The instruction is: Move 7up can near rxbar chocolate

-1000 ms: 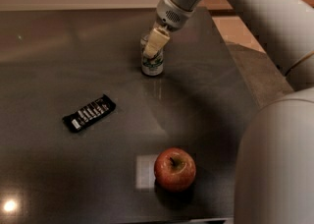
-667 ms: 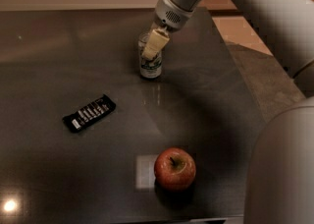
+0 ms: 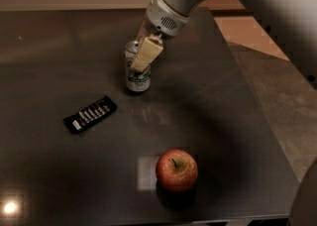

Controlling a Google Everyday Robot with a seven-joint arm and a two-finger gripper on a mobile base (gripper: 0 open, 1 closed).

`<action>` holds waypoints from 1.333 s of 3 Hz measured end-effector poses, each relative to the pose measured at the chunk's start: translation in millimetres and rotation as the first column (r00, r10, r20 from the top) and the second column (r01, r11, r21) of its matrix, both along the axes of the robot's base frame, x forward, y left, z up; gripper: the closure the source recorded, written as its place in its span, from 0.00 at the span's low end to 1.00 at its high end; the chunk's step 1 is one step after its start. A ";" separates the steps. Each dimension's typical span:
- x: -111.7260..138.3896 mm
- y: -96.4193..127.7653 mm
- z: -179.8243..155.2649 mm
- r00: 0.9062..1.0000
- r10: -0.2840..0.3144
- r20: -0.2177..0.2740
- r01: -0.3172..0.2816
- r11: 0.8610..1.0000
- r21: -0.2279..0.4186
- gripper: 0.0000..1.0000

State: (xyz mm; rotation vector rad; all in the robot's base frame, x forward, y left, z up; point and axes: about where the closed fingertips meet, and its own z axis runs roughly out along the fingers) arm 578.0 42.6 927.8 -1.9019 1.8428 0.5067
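Observation:
The 7up can [image 3: 138, 79], white and silver with green markings, stands upright in the middle of the dark table [image 3: 59, 56]. My gripper [image 3: 142, 56] comes down on it from the upper right and is shut on the 7up can, with one cream finger pad [image 3: 146, 54] across the can's front. The other finger is hidden behind the can. The rxbar chocolate [image 3: 90, 114], a flat black bar with white lettering, lies on the table to the lower left of the can, about a can's height away.
A red apple [image 3: 177, 169] sits near the table's front edge, beside a pale square patch [image 3: 146, 173]. The table's right edge [image 3: 257, 121] runs diagonally, with floor beyond. My arm fills the upper right.
The gripper and the 7up can have moved left and slightly toward the front, closer to the rxbar chocolate. The bar and the apple have not moved.

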 end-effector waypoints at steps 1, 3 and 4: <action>-22.1 13.3 -4.8 0.998 0.063 -0.021 -0.062 0.998 0.007 1.00; -43.8 26.4 -20.9 0.992 0.117 -0.054 -0.118 0.993 -0.006 0.80; -48.6 28.2 -23.7 0.991 0.123 -0.050 -0.124 0.992 -0.018 0.59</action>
